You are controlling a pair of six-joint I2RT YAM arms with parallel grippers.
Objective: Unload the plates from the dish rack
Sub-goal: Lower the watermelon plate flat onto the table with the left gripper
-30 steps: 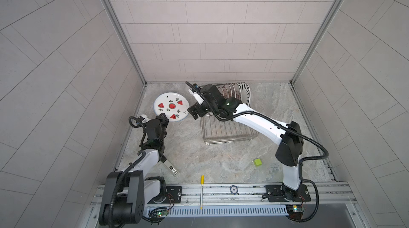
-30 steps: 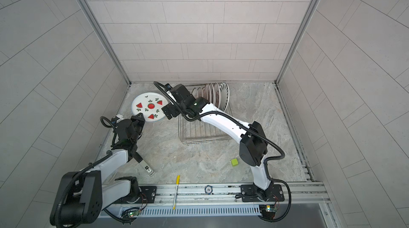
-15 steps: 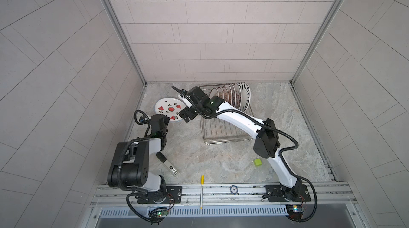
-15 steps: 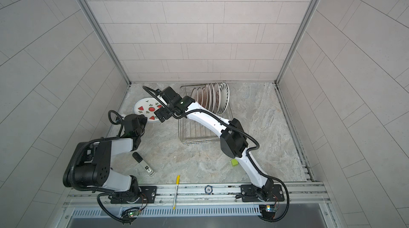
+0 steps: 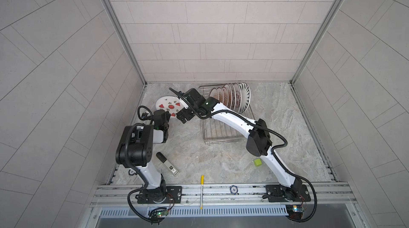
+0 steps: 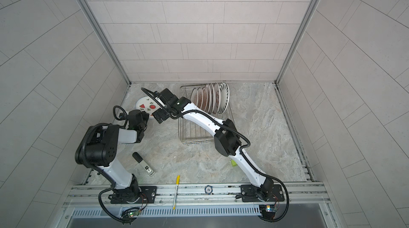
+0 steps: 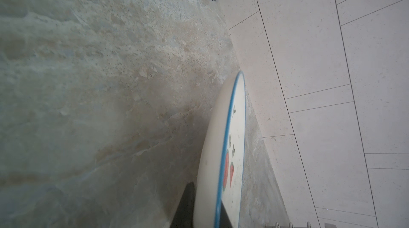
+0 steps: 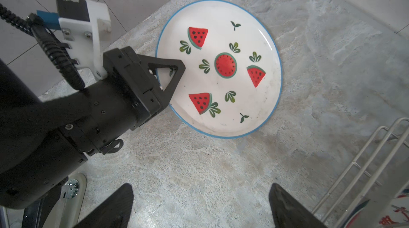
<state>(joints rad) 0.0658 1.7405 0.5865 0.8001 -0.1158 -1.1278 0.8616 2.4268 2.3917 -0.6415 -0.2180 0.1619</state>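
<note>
Right wrist view: the watermelon plate [image 8: 221, 67] was out of the dish rack [image 8: 365, 167], on or just above the tabletop [image 8: 221, 171] at its far left, near the side wall. The left tool [image 8: 174, 72] was clenched on its rim. No clear shadow lay under the near edge, so whether the plate was fully seated could not be told.

Risks, as judged:
- A release with the rim raised would let the plate drop and clatter, perhaps chip, on the hard surface.
- The glazed rim gave the tool little purchase, so a slip while lowering could tip the plate.
- The right tool [image 8: 201, 188], spread wide and empty, hung near the left tool, between plate and rack. A careless move by either arm could strike the other arm or the plate.
- In both top views the other plates [image 5: 230, 98] stood on edge, packed close at the rack's far end, with the right arm lying across the rack. Lifting one could drag its neighbour.

Appearance of the plate: round, shallow and white, with a thin blue line at the rim. A red watermelon round sat at the centre, with three slices and green leaf sprigs around it. Faint scuffs showed, but no crack
</note>
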